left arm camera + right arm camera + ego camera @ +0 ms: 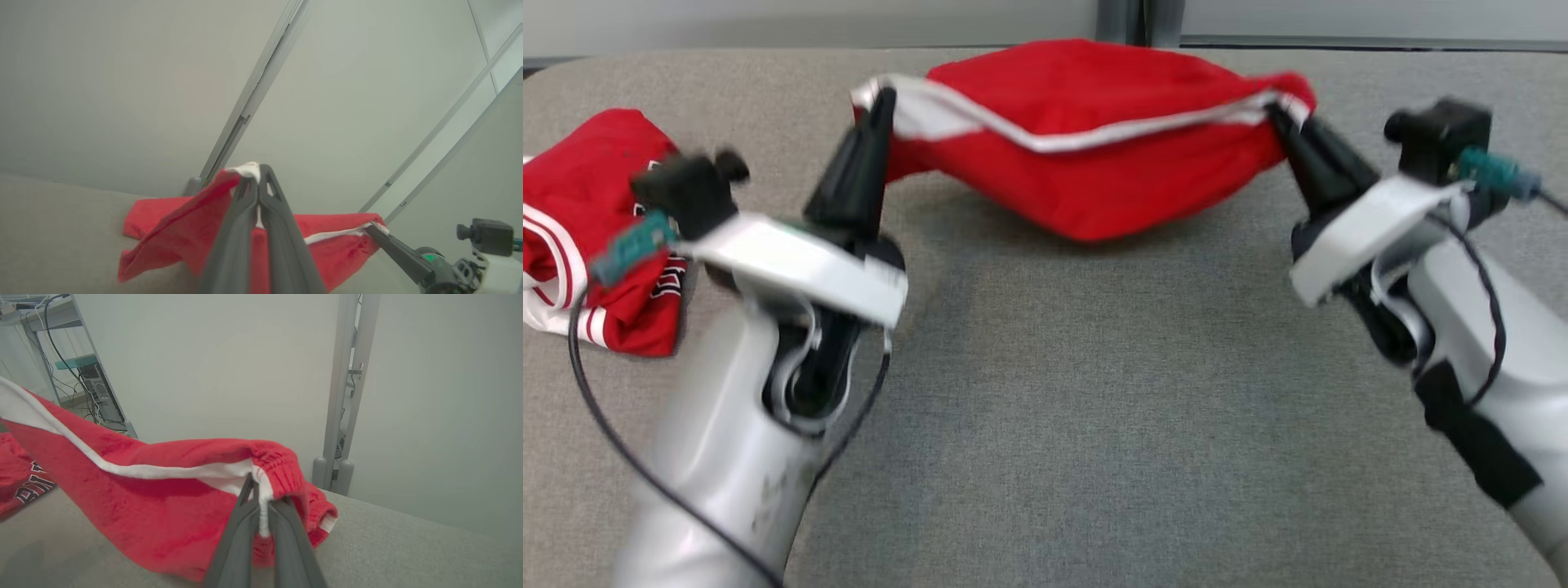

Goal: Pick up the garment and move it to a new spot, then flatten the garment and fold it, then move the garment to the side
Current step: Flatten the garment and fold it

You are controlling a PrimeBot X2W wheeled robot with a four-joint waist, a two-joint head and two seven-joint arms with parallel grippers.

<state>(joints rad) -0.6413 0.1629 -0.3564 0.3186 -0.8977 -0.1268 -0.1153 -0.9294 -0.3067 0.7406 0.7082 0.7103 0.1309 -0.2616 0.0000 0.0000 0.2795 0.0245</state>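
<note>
Hanging over the grey table (1054,408), the red shorts (1094,139) are held up at both ends, pinched tight by the left gripper (882,98) and the right gripper (1278,114). Picking up seems done. Flattening, folding and moving aside are not yet done.

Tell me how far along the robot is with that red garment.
Done: the pick-up, with the left gripper and right gripper each shut on one end of the white-trimmed edge of the red garment. In hand: the move, the cloth stretched between them and sagging over the grey table. Left: flattening, folding and moving it aside; nothing is laid flat yet.
</note>
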